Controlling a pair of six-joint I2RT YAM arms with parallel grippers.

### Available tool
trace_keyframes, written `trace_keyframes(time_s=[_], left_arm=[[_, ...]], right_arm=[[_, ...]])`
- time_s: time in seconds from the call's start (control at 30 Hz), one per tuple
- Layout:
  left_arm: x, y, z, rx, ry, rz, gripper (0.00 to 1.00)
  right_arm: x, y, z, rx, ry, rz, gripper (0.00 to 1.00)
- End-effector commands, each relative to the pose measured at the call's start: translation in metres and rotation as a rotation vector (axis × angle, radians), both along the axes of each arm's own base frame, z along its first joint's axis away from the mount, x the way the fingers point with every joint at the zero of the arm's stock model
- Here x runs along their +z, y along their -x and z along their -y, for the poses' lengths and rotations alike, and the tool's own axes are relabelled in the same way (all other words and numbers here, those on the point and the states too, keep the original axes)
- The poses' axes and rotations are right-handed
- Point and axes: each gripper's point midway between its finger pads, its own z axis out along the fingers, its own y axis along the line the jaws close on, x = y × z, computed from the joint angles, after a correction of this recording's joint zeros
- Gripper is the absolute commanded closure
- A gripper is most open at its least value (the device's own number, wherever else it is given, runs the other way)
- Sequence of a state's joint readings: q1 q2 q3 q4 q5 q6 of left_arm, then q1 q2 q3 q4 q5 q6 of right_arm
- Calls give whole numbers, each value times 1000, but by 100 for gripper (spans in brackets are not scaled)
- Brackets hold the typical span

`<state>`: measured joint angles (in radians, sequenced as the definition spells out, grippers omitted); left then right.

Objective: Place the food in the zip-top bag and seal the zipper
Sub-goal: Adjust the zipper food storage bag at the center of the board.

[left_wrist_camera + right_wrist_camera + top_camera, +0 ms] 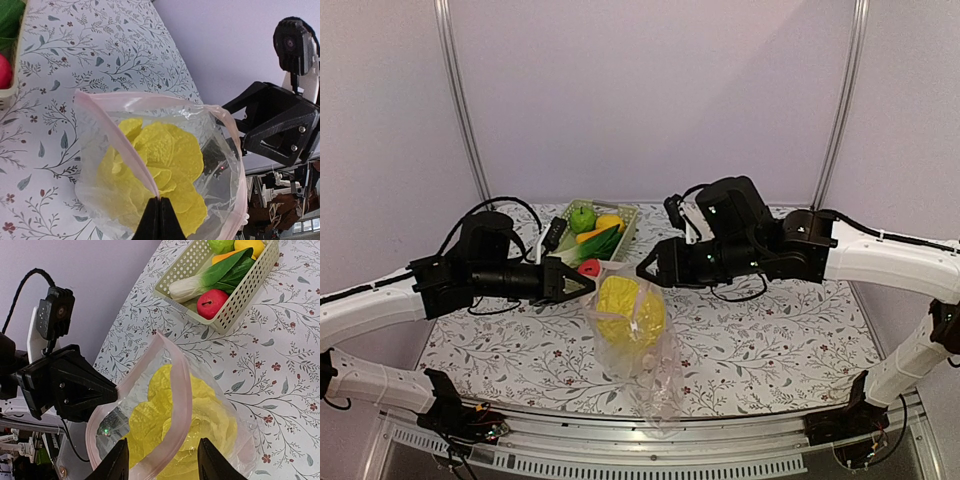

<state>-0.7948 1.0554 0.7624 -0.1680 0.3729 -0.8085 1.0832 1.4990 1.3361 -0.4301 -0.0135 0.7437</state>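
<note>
Cabbage [628, 310] fills the bag [655, 385], which stands on the desk [770, 340] just in front of the basket [245, 295]. Left pincer [160, 216] clamps the zipper [125, 145], its body cut off by the frame. Right pincer [165, 442] gapes wide, straddling the far rim.

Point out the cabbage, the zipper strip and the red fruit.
cabbage [628, 312]: top view, middle of its yellow leaves.
zipper strip [119, 145]: left wrist view, middle of the pink strip.
red fruit [212, 303]: right wrist view, centre of its skin.

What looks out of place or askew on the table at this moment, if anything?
Nothing is spilled or broken. One oddity: the mouth of the zip-top bag is lopsided. Its zipper, pinched by the left gripper, slants across the cabbage instead of standing open.
</note>
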Motion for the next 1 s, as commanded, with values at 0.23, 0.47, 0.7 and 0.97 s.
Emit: trace_keyframes(time_s=[0.23, 0.47, 0.7, 0.97], left_arm=[[16, -1, 7, -18, 22, 51, 100], [16, -1, 7, -15, 21, 51, 100], [38, -13, 17, -11, 51, 93, 100], [163, -34, 50, -73, 145, 334, 100]], right_arm=[[6, -6, -15, 8, -45, -8, 57], [-14, -15, -6, -44, 53, -3, 65], [20, -16, -8, -32, -5, 46, 100], [133, -13, 10, 9, -120, 298, 100]])
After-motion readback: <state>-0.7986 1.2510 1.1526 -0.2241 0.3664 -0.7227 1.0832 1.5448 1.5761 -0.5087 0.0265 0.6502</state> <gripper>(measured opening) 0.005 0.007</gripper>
